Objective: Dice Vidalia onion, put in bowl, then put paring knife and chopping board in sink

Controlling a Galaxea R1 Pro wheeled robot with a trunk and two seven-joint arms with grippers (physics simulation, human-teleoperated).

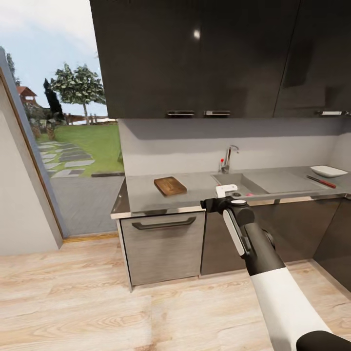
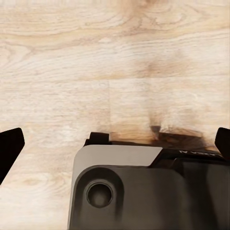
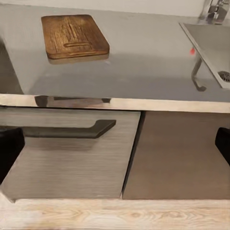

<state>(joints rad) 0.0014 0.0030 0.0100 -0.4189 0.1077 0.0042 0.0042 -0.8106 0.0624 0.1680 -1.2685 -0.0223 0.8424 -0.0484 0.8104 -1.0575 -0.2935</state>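
Sitting in the sink [image 1: 253,184] near its front wall, the onion [image 1: 249,194] waits untouched; fetching it is the step in hand. The right gripper [image 1: 227,191], its fingers [image 3: 10,148] spread and empty, hangs at the counter [image 1: 146,195] edge and must reach over into the basin.

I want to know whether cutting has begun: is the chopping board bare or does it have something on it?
Bare. The chopping board lies flat on the countertop, with nothing on its top.
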